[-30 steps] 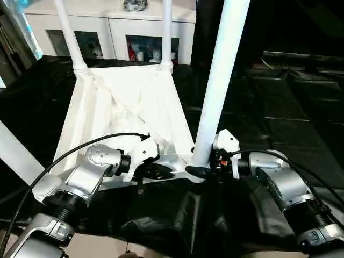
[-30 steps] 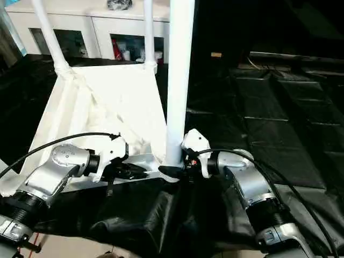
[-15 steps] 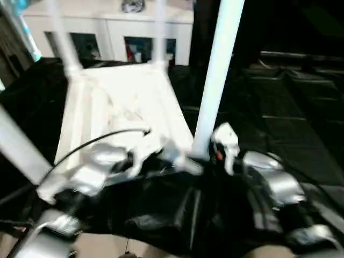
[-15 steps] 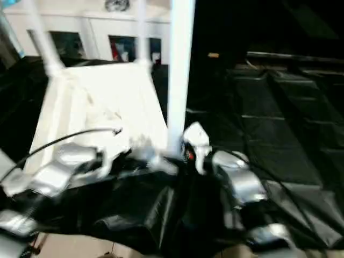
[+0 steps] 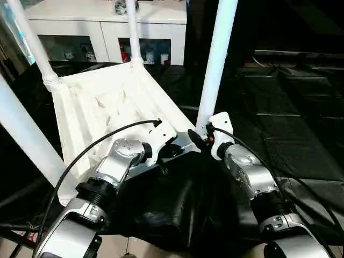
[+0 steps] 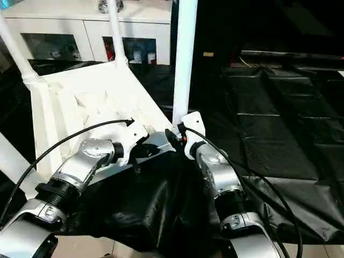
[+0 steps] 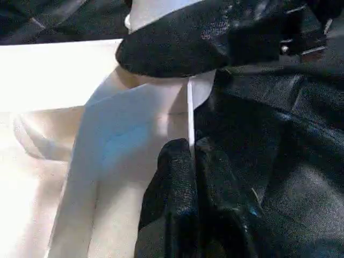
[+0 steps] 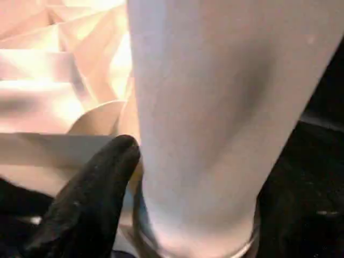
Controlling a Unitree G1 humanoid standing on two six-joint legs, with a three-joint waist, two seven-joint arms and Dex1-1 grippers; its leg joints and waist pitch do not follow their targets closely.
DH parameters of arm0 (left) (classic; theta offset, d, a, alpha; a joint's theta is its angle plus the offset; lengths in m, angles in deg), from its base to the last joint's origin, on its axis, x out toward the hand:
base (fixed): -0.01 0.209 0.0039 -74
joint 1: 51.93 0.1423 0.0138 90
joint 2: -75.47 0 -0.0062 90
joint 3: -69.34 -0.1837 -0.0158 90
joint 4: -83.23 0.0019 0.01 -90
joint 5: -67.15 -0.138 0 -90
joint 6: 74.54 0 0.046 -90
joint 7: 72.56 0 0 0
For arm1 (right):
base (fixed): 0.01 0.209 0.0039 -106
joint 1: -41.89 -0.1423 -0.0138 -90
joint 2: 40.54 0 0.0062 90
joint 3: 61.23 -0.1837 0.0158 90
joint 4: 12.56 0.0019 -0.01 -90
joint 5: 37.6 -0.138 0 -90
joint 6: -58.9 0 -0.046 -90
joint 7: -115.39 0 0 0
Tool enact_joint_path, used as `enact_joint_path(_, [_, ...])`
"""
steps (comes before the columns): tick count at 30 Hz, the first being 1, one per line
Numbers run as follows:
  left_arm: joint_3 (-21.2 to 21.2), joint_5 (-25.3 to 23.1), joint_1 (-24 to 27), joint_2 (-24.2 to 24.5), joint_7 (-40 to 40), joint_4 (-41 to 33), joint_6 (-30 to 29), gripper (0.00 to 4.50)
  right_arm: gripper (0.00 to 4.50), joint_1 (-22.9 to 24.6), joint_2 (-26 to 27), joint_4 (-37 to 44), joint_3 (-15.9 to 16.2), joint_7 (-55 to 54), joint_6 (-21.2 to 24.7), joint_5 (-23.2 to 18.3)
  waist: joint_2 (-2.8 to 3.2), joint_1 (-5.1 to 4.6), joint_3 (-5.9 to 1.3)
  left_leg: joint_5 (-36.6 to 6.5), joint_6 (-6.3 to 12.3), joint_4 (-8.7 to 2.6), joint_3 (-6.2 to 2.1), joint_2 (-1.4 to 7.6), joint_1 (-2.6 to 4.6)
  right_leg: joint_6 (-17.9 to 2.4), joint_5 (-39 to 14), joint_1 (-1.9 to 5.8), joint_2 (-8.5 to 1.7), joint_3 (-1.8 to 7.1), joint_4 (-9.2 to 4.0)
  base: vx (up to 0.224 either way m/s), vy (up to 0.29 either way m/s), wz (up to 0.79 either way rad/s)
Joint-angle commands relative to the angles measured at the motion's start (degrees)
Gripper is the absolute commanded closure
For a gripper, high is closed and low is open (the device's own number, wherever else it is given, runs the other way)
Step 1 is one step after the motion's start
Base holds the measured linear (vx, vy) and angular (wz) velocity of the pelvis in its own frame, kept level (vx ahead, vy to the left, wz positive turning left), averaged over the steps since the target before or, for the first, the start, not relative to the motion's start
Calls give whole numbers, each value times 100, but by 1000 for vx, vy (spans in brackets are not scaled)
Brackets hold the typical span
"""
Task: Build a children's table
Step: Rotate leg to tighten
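Across the left and centre of the head view lies the children's table (image 5: 102, 115), upside down on black sheeting (image 5: 301, 134), ribbed underside up, its legs rising from the corner sockets. Behind it, along the top edge, stands a white cabinet (image 5: 107, 27). At the near right corner, the right gripper (image 5: 198, 141) has its jaws closed around the base of one leg (image 5: 216, 59). Lower left of it, the left gripper (image 7: 196, 161) has its jaws pinched shut on the table's rim.
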Motion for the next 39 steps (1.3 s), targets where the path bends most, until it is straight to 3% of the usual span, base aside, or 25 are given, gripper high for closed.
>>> enact_joint_path(1, [-198, 246, 48, -56, -551, -433, 390, 450, 72, 112, 77, 73, 586, 675, -109, 51, 37, 13, -341, -1799, 72, -443, -66, 164, 0, -1087, -1671, 289, -344, 232, -468, 0, 0, 0])
enact_joint_path(3, [-227, 268, 142, 73, -786, -507, 445, 450, 68, 150, -93, 153, 624, 968, -222, 57, 48, 17, -368, -1637, 126, -416, -39, 177, 37, -1226, -1328, 270, -343, 250, -438, 0, 0, 0])
enact_joint_path(5, [-243, 296, 214, 186, -963, -579, 484, 450, 68, 224, -261, 315, 659, 1388, -227, -55, 50, 49, -393, -1346, 242, -390, -25, 185, 28, -1398, -710, 304, -330, 253, -370, 0, 0, 0])
enact_joint_path(8, [-231, 359, 292, 348, -1216, -665, 503, 450, 68, 348, -560, 594, 726, 1969, -246, -186, 51, 77, -385, -1143, 388, -388, -12, 190, 30, -1511, -410, 322, -331, 240, -345, 0, 0, 0])
enact_joint_path(10, [-225, 411, 343, 462, -1447, -734, 499, 450, 68, 418, -747, 723, 717, 2283, -435, -217, 39, 99, -377, -1170, 387, -387, -1, 190, 29, -1514, -530, 325, -335, 242, -353, 0, 0, 0])
enact_joint_path(12, [-255, 442, 391, 606, -1713, -801, 522, 450, 68, 474, -908, 853, 700, 2651, -335, -351, 28, 126, -370, -1260, 372, -394, -5, 195, 32, -1476, -741, 339, -344, 241, -363, 0, 0, 0])
enact_joint_path(17, [-300, 526, 480, 962, -2351, -945, 393, 450, 68, 559, -1257, 1065, 772, 3311, -84, -495, 56, 167, -338, -1589, 232, -433, -13, 220, 63, -1345, -1328, 293, -332, 240, -411, 0, 0, 0])
enact_joint_path(27, [-319, 571, 480, 1076, -2580, -982, 313, 450, 144, 552, -1350, 1090, 806, 3580, -1, -532, 31, 179, -357, -1434, 209, -412, -3, 204, 52, -1388, -1136, 294, -342, 249, -390, 0, 0, 0])
enact_joint_path(32, [-115, 488, 379, 843, -2055, -810, 394, 450, 178, 603, -1205, 1128, 748, 3399, 83, -552, 27, 176, -345, -1474, 204, -415, -5, 203, 50, -1333, -1330, 284, -345, 250, -407, 0, 0, 0])
enact_joint_path(33, [-45, 443, 298, 726, -1754, -710, 367, 450, 178, 587, -1072, 1056, 672, 3146, 166, -550, -14, 174, -340, -1487, 202, -417, -4, 201, 51, -1312, -1396, 284, -348, 248, -423, 0, 0, 0])
enact_joint_path(34, [-1, 411, 243, 649, -1553, -644, 346, 450, 183, 574, -980, 1002, 618, 2971, 225, -546, 11, 170, -332, -1546, 160, -425, -12, 202, 60, -1276, -1556, 271, -352, 250, -432, 0, 0, 0])
enact_joint_path(37, [130, 393, 91, 399, -1073, -486, 264, 450, 183, 456, -613, 630, 451, 2147, 299, -429, -3, 149, -336, -1557, 82, -429, -27, 183, 42, -1179, -1747, 280, -365, 244, -446, 0, 0, 0])
enact_joint_path(39, [215, 332, -78, 97, -568, -312, 214, 450, 184, 283, -178, 134, 316, 1159, 284, -268, -14, 84, -323, -1598, -8, -440, -42, 166, 30, -1105, -1955, 268, -369, 235, -459, 0, 0, 0])
